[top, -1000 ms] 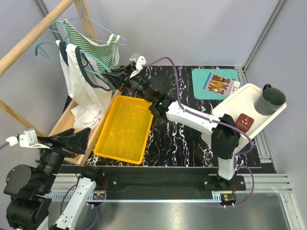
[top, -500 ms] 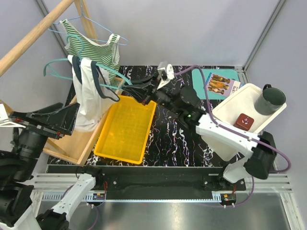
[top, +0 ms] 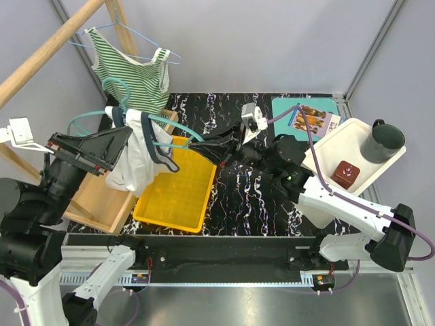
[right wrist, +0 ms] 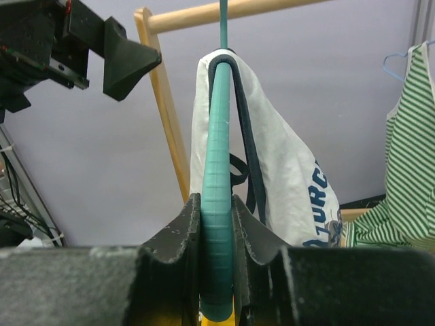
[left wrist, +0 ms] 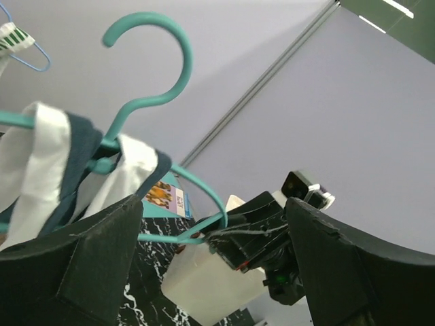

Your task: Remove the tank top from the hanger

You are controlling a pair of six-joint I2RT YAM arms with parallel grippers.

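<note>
A white tank top with navy trim [top: 138, 155] hangs on a teal hanger [top: 178, 129], which is off the wooden rail [top: 47, 51]. Its hook [left wrist: 146, 61] is free in the air. My right gripper [top: 202, 144] is shut on the hanger's right end, and the right wrist view shows the teal bar [right wrist: 217, 170] pinched between the fingers. My left gripper [top: 115, 151] is wide open beside the tank top's left side and touches nothing. In the left wrist view the tank top [left wrist: 41, 170] sits upper left, above the left gripper [left wrist: 214, 204].
A green striped tank top [top: 132, 68] hangs on a light blue hanger on the rail. A yellow bin [top: 177, 187] lies below the held hanger, with a wooden box [top: 92, 200] to its left. A white tray [top: 340, 149] with a dark cup [top: 382, 141] and a teal mat [top: 306, 117] are at the right.
My right gripper has pulled the teal hanger and white tank top off the rail, rightward and nearer, over the yellow bin. My left arm has risen and come in beside the tank top.
</note>
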